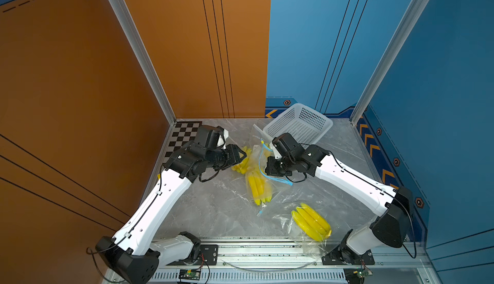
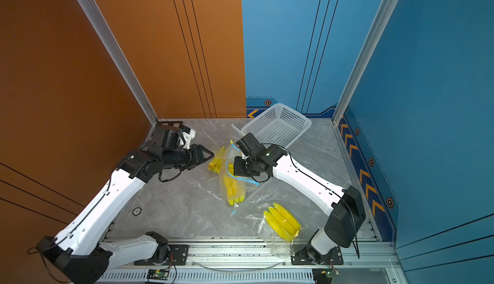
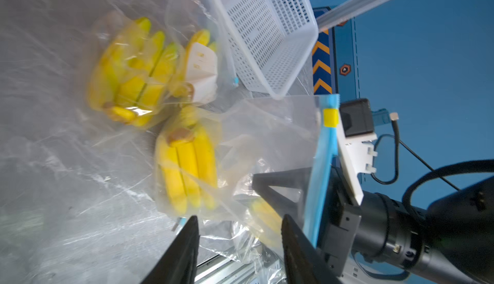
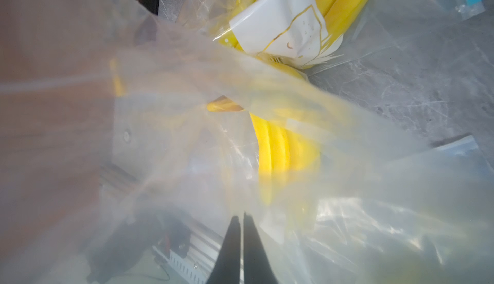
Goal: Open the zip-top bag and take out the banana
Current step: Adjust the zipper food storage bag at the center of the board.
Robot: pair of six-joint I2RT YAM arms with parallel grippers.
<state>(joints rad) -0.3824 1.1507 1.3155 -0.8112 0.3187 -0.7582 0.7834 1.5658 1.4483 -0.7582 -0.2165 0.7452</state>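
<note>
**A:** The left gripper [image 3: 240,221] has its fingers spread wide, and there's nothing between them.

**B:** And the right gripper [image 4: 242,215]?

**A:** It's pinched tight on the clear film of the zip-top bag [image 3: 267,125], and it holds that end up off the marble table [image 1: 213,210].

**B:** Where's the fruit?

**A:** The banana bunch [image 3: 189,167] sits inside that bag, down at the low end. That's straight ahead of the left gripper's fingers and below the right gripper.

**B:** What about the zip?

**A:** The blue zip strip [image 3: 323,162] stands upright between the two grippers, just beside the right gripper's fingers. The yellow slider [image 3: 330,117] is at the end nearer the left gripper. Whether the mouth is open, the wrist views don't show.

**B:** Anything else close by?

**A:** A second wrapped bunch [image 1: 242,163] lies just past the left gripper's tips, with a white card [image 3: 201,68] against it. The white basket [image 1: 299,123] is beyond the right gripper. A third bagged bunch [image 1: 311,223] lies well behind that gripper, near its arm's base.
</note>
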